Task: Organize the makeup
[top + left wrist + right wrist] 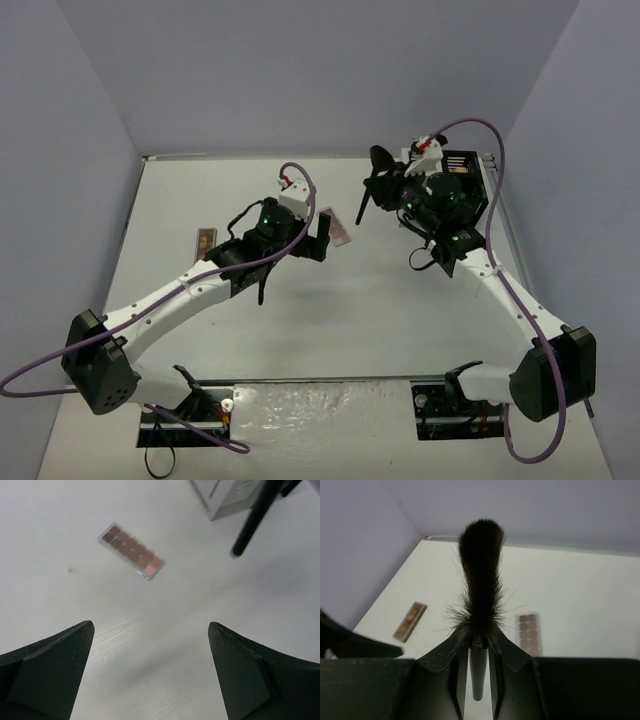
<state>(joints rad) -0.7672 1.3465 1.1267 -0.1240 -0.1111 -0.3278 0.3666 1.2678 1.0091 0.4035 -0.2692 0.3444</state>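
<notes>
Makeup lies in several places at this moment. A black brush is up in the air, pinched by its handle between the fingers of the right gripper, with the bristles pointing up. One palette lies flat on the table, a little ahead of the left gripper, whose jaws stand wide apart and hold nothing. A second palette lies well apart from it, toward the left side.

I think the brush carries the main risk. Its handle is thin and round, so it can turn or slip in the grip. The free end of the handle hangs near a white box, so a quick swing could knock against it. The palette is very flat. If the left gripper comes down for it, the fingers may push it along the table instead of catching its edges.
</notes>
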